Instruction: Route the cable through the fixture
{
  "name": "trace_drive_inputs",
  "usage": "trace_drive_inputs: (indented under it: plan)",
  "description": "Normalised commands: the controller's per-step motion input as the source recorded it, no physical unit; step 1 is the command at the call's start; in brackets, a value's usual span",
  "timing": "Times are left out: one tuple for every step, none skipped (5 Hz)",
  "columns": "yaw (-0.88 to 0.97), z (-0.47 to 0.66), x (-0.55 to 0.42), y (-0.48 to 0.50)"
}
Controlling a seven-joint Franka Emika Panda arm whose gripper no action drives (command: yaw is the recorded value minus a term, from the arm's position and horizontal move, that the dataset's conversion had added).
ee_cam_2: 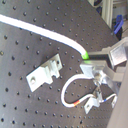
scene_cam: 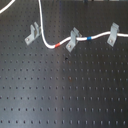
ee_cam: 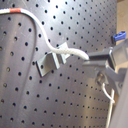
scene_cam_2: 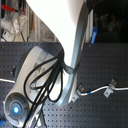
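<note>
The white cable [scene_cam: 49,44] lies on the black perforated tabletop [scene_cam: 65,95], near its far edge in the first exterior view. There it passes through the middle bracket [scene_cam: 72,38] and the bracket [scene_cam: 113,33] at the first exterior view's right; its red band [scene_cam: 58,44] and blue band [scene_cam: 89,37] sit on either side of the middle one. The third bracket [scene_cam: 33,33], the fixture, stands just beside the cable's bend, which runs up past it. In both wrist views the gripper [ee_cam_2: 95,59] has its jaws closed on the cable, close to this fixture [ee_cam: 52,61].
</note>
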Motion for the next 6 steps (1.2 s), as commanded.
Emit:
trace_drive_inputs:
  plan:
    - [0.00,0.03,-0.001,0.000]
    - [0.44,0.31,0.145,0.042]
    - [0.65,0.47,0.185,0.107]
    - [0.89,0.40,0.084,0.102]
    - [0.95,0.41,0.040,0.039]
    - [0.96,0.20,-0.022,0.030]
